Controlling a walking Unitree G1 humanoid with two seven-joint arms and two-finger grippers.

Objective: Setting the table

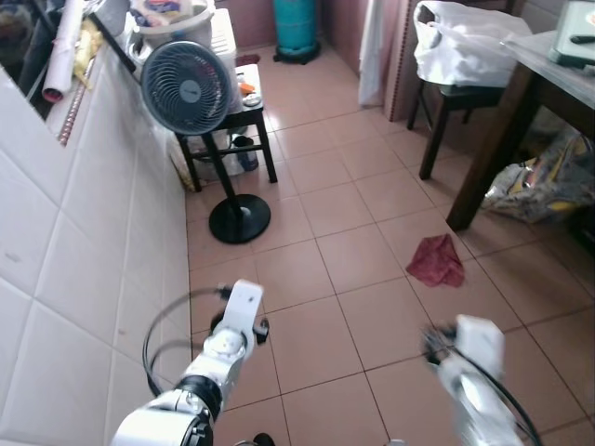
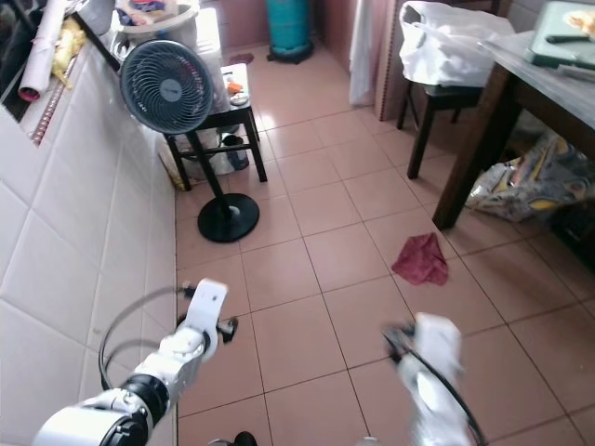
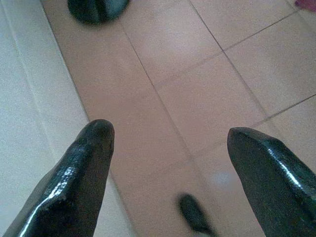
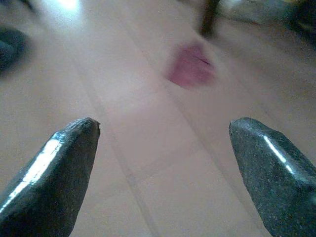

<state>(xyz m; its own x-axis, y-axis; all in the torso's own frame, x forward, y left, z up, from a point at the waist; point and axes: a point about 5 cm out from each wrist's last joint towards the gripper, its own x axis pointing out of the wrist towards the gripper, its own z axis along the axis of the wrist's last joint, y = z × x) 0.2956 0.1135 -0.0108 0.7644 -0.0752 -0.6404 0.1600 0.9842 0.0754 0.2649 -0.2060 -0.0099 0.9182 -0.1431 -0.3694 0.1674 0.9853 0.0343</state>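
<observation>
Left claw spread wide, nothing held, right claw likewise released, both raised above tiled floor, red cloth ahead.

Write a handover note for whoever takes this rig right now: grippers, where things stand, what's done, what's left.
Left gripper: open, empty, over floor tiles beside the white tiled wall.
Right gripper: open, empty, pointed toward the red cloth on the floor.
Dining table is ahead on the right, a white bag on the chair by it; a standing fan is on the left.
Done: nothing visibly carried or placed.
Left: the table setting itself.
</observation>
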